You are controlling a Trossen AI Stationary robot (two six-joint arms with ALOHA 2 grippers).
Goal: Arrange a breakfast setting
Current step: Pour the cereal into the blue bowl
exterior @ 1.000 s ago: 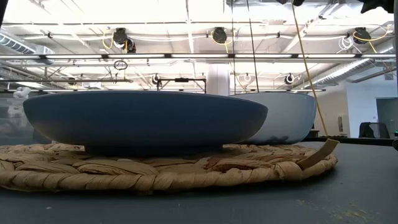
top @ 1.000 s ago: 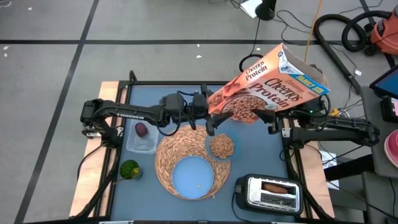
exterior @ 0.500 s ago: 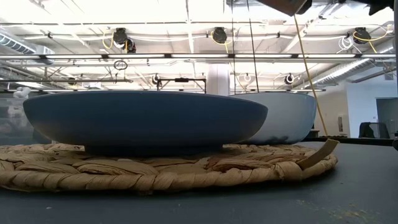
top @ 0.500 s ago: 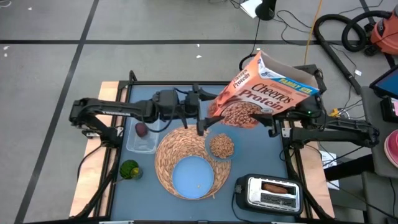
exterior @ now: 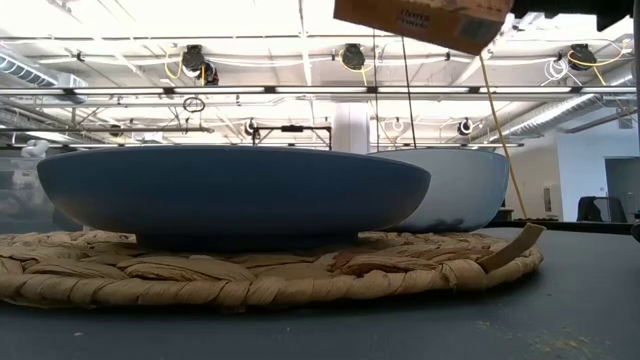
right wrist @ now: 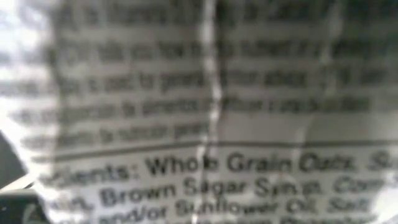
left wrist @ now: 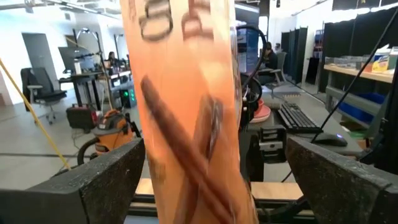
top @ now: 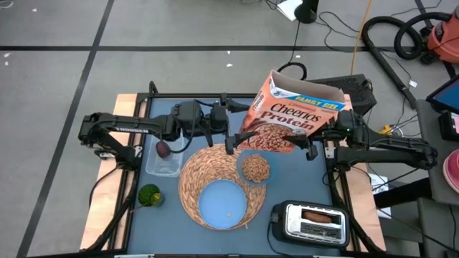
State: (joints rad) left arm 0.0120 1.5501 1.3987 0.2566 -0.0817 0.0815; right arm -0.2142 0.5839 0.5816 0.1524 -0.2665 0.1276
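The cereal box [top: 290, 115] is up in the air over the back of the tabletop [top: 301, 188], standing nearly upright with its top flaps open, just behind the small clear bowl [top: 255, 168], which has cereal in it. The right tool [top: 310, 147] has hold of the box from its right side, fingers partly closed on it; its wrist camera sees nothing but the ingredients panel up close. The left tool [top: 231, 136] sits just beside the box's left edge with its fingers spread wide and nothing in them, the box edge showing between them in the wrist view.

The bowl sits on the right edge of the round woven placemat [top: 195, 186], next to the light-blue plate [top: 222, 204]. Left of the mat there's a clear container [top: 163, 163] with a small dark-red item [top: 164, 148] at its back edge, plus a green thing [top: 150, 195] near the front. The toaster [top: 310, 222] is at the front right.
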